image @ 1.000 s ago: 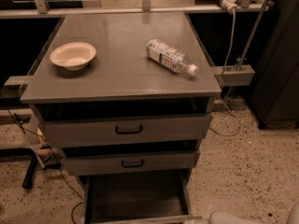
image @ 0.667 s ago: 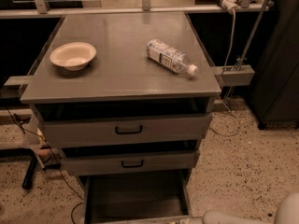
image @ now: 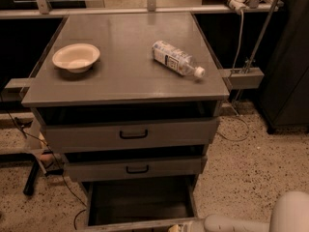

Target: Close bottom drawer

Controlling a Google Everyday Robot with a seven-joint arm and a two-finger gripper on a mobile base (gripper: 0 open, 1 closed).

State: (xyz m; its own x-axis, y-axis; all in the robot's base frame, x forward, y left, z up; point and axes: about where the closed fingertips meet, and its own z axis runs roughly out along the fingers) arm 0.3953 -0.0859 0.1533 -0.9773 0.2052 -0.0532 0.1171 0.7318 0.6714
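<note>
The bottom drawer is pulled far out of the grey cabinet, and its dark boxy interior shows from above. Its front panel lies along the bottom edge of the view; the handle is out of view. My white arm comes in from the lower right. My gripper sits at the very bottom edge, at the right end of the drawer's front panel, mostly cut off.
The top drawer and middle drawer each stand slightly out. A white bowl and a lying plastic bottle rest on the cabinet top. Cables and a black stand foot lie on the left floor.
My arm has moved further left along the bottom edge, toward the bottom drawer's front panel. The bottom drawer has moved slightly in. The other drawers, bowl and bottle have not moved.
</note>
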